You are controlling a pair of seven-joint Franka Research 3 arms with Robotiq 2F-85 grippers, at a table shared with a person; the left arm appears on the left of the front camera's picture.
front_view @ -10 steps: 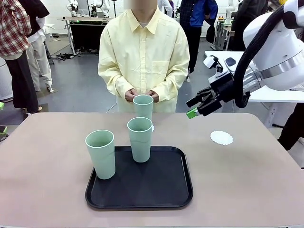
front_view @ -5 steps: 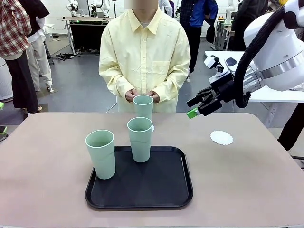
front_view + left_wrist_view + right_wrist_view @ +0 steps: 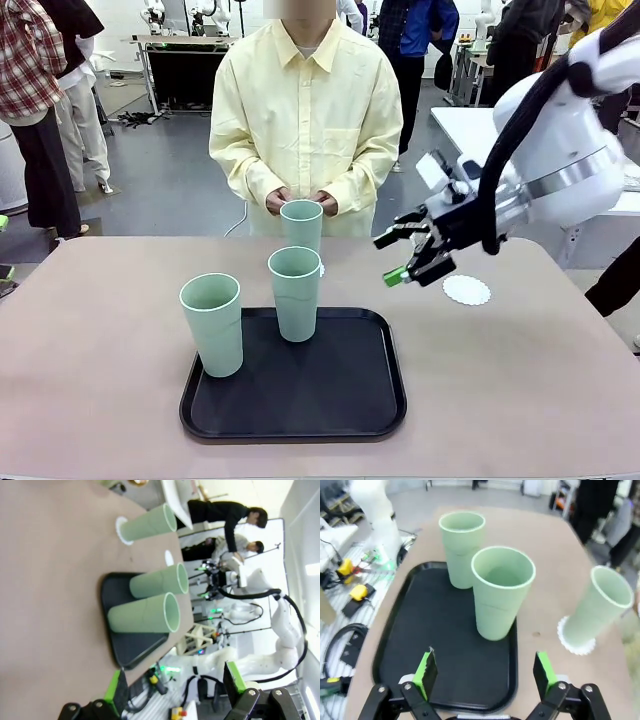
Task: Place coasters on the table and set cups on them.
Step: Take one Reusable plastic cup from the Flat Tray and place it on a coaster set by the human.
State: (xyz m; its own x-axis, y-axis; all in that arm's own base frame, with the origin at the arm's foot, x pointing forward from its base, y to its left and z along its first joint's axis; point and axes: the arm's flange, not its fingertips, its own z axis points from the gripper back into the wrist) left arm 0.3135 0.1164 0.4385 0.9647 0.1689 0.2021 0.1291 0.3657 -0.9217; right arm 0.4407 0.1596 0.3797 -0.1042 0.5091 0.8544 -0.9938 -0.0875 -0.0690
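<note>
The table (image 3: 100,400) was viewed from the robot's side, slightly from above, facing the person (image 3: 305,120) at the far edge, at middling range; the left wrist view was rolled sideways and set farther back, directed along the tabletop between the fingers (image 3: 114,692) of the left gripper (image 3: 174,684); the right wrist view was held close above the black tray (image 3: 445,645) and tilted down; the tray and three cups (image 3: 295,295) were shared by all views.
</note>
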